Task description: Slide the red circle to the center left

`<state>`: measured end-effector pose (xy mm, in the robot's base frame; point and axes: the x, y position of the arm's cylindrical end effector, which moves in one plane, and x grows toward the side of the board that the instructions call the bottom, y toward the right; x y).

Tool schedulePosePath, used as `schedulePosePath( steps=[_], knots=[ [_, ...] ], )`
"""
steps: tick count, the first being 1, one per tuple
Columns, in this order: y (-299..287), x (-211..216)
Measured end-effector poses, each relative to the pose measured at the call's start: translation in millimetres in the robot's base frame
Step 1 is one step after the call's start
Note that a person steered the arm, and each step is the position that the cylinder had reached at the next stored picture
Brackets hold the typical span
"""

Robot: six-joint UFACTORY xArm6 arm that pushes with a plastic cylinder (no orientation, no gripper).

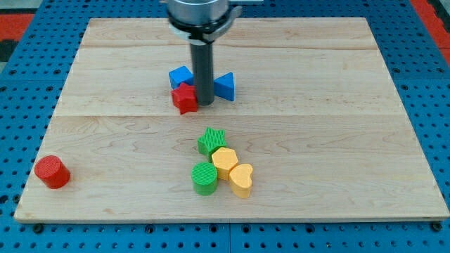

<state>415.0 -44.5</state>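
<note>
The red circle (pixel 52 172) lies near the board's bottom left corner. My tip (pixel 205 103) is far from it, up in the middle of the board, touching the right side of a red star (pixel 184 98). A blue cube (pixel 181 76) sits just above the red star, and a blue triangle (pixel 225 86) sits just right of the rod.
A cluster lies below the middle: a green star (pixel 211 140), a yellow hexagon (pixel 225 161), a yellow heart (pixel 241 180) and a green circle (pixel 204 178). The wooden board (pixel 337 140) rests on a blue pegboard.
</note>
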Motion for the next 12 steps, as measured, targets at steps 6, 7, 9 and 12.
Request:
schedulePosePath(
  steps=[6, 7, 9, 12],
  knots=[
    [-218.6, 202.1],
    [-223.8, 165.4],
    [-156.0, 115.4],
    [-225.0, 40.1]
  ],
)
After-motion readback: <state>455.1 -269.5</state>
